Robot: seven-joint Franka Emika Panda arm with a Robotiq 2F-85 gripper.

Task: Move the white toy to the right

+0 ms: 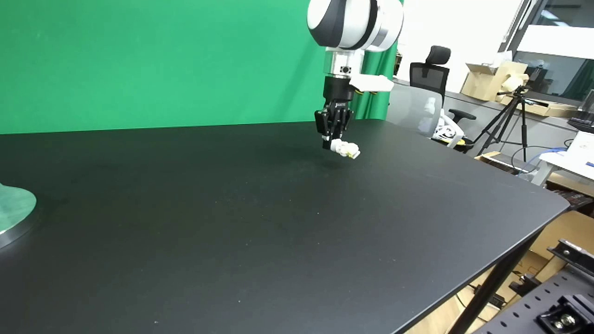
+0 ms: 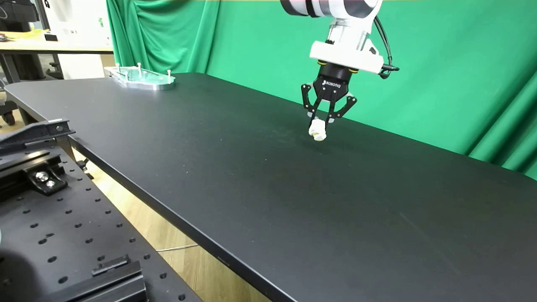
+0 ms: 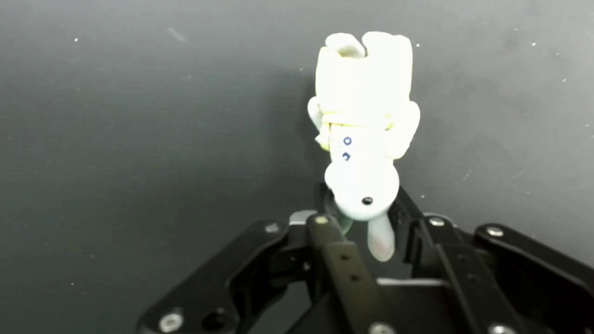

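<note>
The white toy is a small cream-white figure with long ears, a dark nose and yellow trim. It shows in both exterior views [image 1: 347, 148] [image 2: 317, 130] and in the wrist view [image 3: 364, 99]. My gripper [image 1: 328, 142] is shut on the toy's head, with one finger on each side; this also shows in the wrist view [image 3: 363, 197]. The toy's body sticks out past the fingertips, tilted away from the fingers. In both exterior views the toy hangs a little above the black table [image 1: 260, 222], with a faint shadow below. One ear is partly hidden by a finger.
A pale green plate with a metallic edge [image 1: 16, 208] stands on the table; it also shows with short posts in an exterior view [image 2: 140, 79]. A green curtain [image 2: 251, 46] hangs behind the table. A perforated dark plate [image 2: 84, 243] lies beyond the table's edge.
</note>
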